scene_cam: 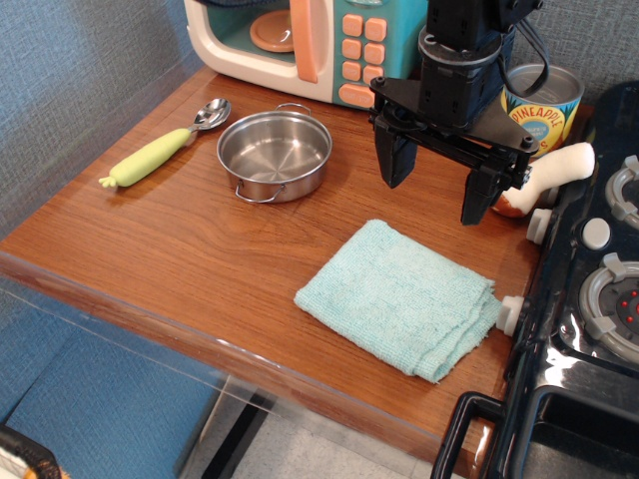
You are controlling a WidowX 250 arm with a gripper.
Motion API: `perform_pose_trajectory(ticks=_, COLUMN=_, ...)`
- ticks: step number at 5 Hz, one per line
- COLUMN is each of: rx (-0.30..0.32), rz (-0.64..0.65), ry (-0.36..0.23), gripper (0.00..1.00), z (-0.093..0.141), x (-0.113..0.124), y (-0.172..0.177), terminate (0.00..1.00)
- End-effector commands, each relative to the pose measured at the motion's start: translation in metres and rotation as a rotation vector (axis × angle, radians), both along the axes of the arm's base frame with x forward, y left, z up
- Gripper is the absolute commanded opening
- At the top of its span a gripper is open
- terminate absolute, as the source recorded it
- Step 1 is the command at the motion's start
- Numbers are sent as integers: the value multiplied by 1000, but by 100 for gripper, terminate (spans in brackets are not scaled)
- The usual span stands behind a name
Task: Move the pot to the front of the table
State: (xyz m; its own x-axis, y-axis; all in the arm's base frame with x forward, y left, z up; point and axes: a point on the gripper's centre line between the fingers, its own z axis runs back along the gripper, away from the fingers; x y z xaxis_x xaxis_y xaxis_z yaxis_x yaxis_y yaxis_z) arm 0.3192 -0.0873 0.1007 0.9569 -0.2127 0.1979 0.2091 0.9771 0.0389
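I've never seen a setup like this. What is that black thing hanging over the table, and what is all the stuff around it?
The black thing is a robot arm's gripper, a two-fingered claw. Its fingers are spread open and hold nothing. The single picture looks down from in front at a reddish-brown wooden table. On it lie a small shiny steel pot with wire loop handles, a spoon with a light green handle, and a folded light blue cloth. At the back stand a toy microwave and a pineapple can; a black toy stove sits at the right.
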Motion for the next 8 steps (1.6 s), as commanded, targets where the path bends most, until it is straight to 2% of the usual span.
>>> perform_pose_trajectory(ticks=1, rx=0, rz=0, ry=0, gripper=100, z=0, x=0, y=0, terminate=0)
perform_pose_trajectory(ticks=3, rx=0, rz=147, ry=37, gripper=100, z=-6, x=38, y=58, terminate=0)
perform_pose_trajectory(ticks=4, rx=23, rz=202, ry=49, gripper=100, z=-10, x=56, y=85, terminate=0)
perform_pose_trajectory(ticks=6, rx=106, rz=241, ry=100, gripper=100, z=-35, x=63, y=122, terminate=0)
perform_pose_trajectory(ticks=8, rx=107, rz=271, ry=131, gripper=100, z=-58, x=68, y=134, terminate=0)
